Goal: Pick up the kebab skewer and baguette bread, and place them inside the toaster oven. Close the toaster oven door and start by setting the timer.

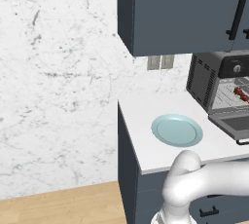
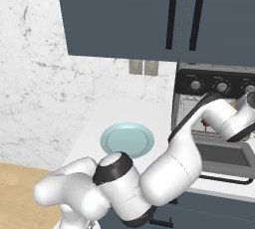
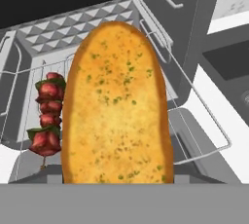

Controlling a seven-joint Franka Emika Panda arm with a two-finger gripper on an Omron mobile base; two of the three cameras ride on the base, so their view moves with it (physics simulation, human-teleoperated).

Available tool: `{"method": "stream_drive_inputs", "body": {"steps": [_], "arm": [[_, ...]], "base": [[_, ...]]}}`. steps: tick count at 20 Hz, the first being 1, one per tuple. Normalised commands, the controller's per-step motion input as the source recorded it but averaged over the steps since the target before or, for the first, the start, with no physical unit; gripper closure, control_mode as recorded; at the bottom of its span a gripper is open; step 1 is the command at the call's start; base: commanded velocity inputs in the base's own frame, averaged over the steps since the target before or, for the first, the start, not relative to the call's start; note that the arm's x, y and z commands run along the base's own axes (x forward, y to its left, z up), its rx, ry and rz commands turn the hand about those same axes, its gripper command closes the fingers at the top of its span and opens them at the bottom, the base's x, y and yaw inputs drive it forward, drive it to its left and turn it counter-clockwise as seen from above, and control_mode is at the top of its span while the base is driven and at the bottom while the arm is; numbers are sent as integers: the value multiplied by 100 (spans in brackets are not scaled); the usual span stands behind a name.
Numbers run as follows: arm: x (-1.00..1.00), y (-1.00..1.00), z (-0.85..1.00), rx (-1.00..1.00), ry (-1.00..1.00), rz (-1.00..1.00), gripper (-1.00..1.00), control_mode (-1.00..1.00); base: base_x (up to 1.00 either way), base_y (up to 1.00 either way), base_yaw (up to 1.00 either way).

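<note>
White desk here, sitting on dark blue-grey base cabinets, with a white marble-look wall behind and a strip of wood floor down low on the left. More dark cabinets hang overhead with black bar handles, and we can see a double outlet on the wall just under them.

On the desk we've got a pale blue plate, nothing on it, sitting just left of the oven. The oven is at the right end of the desk, door dropped flat toward us, knobs along the black strip on top. Inside on the wire rack lies the skewer, red chunks with some green bits, and we can also spot it through the opening from the left base view.

The baguette looks huge in the hand view, golden with green flecks, over the rack right beside the skewer and right at the camera. The pincer's fingers are hidden behind it, so we can't tell if it's clamped on the bread or apart. In the right base view the arm reaches into the oven mouth.
</note>
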Motion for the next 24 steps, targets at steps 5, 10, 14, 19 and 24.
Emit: {"method": "stream_drive_inputs", "body": {"steps": [5, 10, 14, 19, 24], "arm": [[7, 0, -6, 0, 0, -3, 100, -100], [17, 0, -1, 0, 0, -3, 100, -100], [15, 0, -8, 0, 0, -3, 100, -100], [10, -5, -8, 0, 0, -1, 100, -100], [15, 0, -11, 0, 0, -1, 100, -100]], "base": [[0, 0, 0], [0, 0, 0], [0, 0, 0], [0, 0, 0], [0, 0, 0]]}}
